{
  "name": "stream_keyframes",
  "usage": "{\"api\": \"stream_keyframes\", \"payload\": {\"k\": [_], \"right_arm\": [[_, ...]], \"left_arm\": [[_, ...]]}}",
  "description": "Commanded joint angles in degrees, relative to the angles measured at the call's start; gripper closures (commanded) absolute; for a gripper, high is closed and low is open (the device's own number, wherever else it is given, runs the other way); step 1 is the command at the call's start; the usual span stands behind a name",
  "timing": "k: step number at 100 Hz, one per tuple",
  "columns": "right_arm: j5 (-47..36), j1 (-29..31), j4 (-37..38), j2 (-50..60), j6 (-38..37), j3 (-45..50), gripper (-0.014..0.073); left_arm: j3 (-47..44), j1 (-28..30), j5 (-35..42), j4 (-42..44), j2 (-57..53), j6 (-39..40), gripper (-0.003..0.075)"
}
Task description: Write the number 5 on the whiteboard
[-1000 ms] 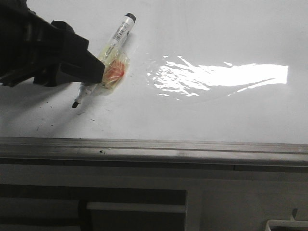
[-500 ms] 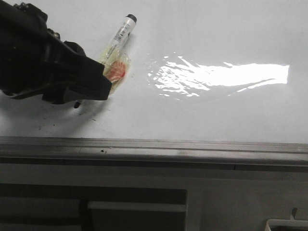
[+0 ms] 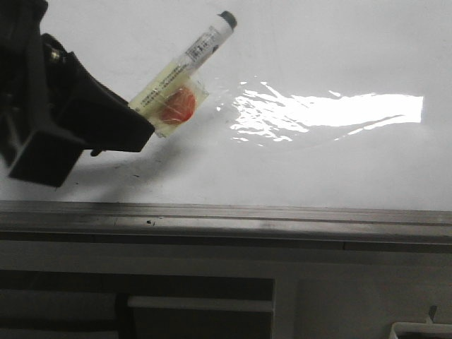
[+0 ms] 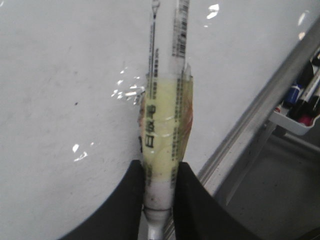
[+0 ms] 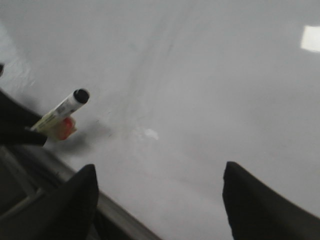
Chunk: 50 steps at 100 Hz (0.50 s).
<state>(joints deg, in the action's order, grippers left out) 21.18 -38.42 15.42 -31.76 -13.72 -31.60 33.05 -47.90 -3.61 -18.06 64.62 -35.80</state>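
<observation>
- The whiteboard point(image 3: 296, 169) fills the upper part of the front view; its grey edge strip point(image 3: 282, 215) runs along the near side.
- No drawn number 5 is discernible; the area under the left gripper point(image 3: 131, 131) is hidden by the gripper and its shadow.
- The left gripper is clamped on a marker point(image 3: 185, 62), which is tilted with its capped rear end up and away.
- The marker tip is hidden.
- The right gripper point(image 5: 157, 200) has its jaws spread, holding nothing, above the board.
</observation>
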Motion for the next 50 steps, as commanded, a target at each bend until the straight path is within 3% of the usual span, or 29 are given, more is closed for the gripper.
{"api": "stream_keyframes", "payload": {"k": [1,21,50], "right_arm": [[-2.3,-5.5,0.5,-3.7,5.9,-3.4,0.0126],[-2.5,-16.7,4.7,-11.2,7.7,-5.5,0.0126],[-9.8,-17.5,3.3,-15.8,7.7,-6.3,0.0126]], "left_arm": [[1.5,-2.2,2.2,8.4,-3.1,0.1,0.074],[1.5,-7.6,2.3,14.7,-6.0,0.1,0.074],[1.5,-15.2,2.3,14.7,-6.7,0.1,0.074]]}}
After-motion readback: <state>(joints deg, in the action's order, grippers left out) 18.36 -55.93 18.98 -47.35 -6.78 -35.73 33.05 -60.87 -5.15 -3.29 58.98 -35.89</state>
